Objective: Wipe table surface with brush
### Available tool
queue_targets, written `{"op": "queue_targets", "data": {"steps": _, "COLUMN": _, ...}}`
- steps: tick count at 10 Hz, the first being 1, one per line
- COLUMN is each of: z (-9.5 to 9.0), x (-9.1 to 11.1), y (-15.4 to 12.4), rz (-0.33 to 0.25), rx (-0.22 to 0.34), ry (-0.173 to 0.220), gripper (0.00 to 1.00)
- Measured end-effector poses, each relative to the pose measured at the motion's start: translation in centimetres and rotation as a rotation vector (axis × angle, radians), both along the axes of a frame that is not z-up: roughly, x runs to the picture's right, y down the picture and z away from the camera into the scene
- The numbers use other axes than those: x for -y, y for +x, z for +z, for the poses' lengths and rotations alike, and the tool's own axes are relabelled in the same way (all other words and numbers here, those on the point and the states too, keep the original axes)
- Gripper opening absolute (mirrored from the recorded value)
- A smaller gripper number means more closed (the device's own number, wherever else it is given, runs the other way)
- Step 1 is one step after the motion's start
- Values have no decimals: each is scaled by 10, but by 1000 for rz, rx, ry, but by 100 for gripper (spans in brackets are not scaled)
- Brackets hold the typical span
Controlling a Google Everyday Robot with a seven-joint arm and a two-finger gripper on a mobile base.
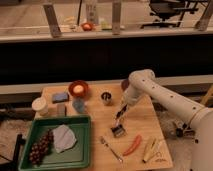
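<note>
The table surface (142,121) is a light tan wooden top in the lower middle of the camera view. The brush (118,127) has a thin dark handle and a squarish head with pale bristles resting on the wood near the table's middle. My white arm reaches in from the right, and my gripper (120,113) points down over the table with the brush handle in it, the head just below and in front of it.
A green tray (82,152) with grapes and a pale cloth sits front left. A silver fork (111,149), a red chili (132,145) and a corn cob (151,149) lie near the front edge. A cup (106,97), an orange bowl (78,89) and sponges (60,97) stand at the back.
</note>
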State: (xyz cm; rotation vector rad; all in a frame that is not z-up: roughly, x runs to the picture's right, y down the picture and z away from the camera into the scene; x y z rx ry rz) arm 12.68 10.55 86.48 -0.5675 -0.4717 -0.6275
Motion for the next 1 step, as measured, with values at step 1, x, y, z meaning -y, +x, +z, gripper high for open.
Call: {"op": "queue_targets", "data": {"steps": 1, "z": 0, "x": 0, "y": 0, "rz": 0, "rx": 0, "ry": 0, "gripper": 0}}
